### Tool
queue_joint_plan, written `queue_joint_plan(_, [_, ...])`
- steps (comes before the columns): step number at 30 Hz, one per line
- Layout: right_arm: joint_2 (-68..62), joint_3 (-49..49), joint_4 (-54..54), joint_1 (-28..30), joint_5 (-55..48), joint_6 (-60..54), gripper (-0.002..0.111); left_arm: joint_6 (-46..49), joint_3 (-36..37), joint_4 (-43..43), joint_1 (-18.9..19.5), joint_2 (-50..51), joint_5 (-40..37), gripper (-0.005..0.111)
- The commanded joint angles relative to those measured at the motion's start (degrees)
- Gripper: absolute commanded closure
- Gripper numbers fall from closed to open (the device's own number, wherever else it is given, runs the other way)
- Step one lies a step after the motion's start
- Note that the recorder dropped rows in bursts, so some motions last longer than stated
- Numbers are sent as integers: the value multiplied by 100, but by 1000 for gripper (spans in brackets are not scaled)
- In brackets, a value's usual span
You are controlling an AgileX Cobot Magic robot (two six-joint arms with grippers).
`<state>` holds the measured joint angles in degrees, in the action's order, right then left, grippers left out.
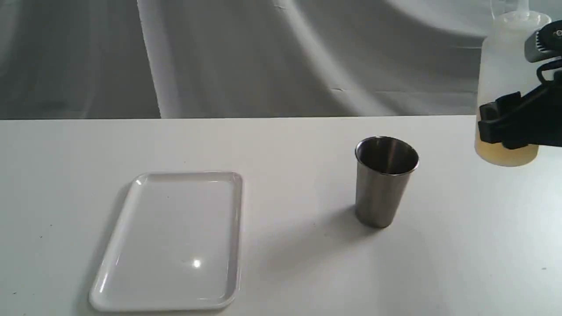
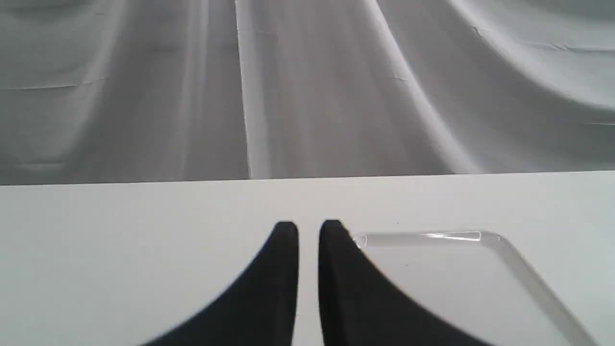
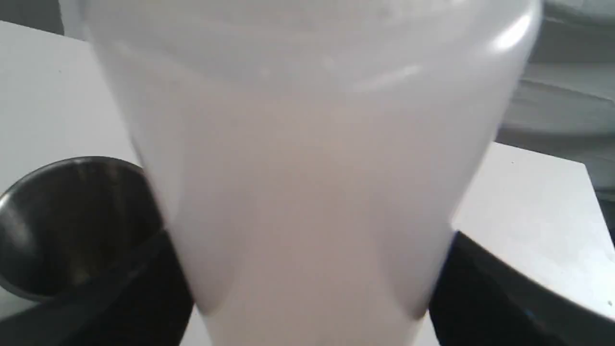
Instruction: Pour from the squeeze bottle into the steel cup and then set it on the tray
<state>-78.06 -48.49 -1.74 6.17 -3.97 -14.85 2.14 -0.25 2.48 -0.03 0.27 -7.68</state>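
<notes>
Squeeze bottle (image 1: 505, 83): nozzle tip cropped by top edge in exterior view. In right wrist view it's a blurry close-up, both ends out of frame, and we can't read liquid level there. Steel cup (image 3: 72, 226) half hidden behind bottle and finger. Right gripper (image 1: 505, 125) runs off right edge. Tray (image 2: 432, 236): one corner behind left gripper (image 2: 308, 230), near part cropped. We can't tell if slit between its tips means closed.

Black tapered end effector (image 2: 309, 226), possibly grey housing (image 1: 539, 47)
</notes>
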Motion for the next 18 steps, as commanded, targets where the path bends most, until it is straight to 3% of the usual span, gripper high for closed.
queue_joint_plan(1, [47, -139, 1006, 61, 39, 875, 60, -24, 25, 16, 3, -27, 9, 98])
queue_joint_plan(8, [47, -771, 2665, 61, -872, 2446, 60, -24, 25, 16, 3, -27, 9, 98])
queue_joint_plan(14, [47, -795, 5919, -255, -1615, 5250, 60, -11, 25, 16, 3, -27, 9, 98])
queue_joint_plan(18, [47, -795, 6737, -616, -1809, 5600, 60, -11, 25, 16, 3, -27, 9, 98])
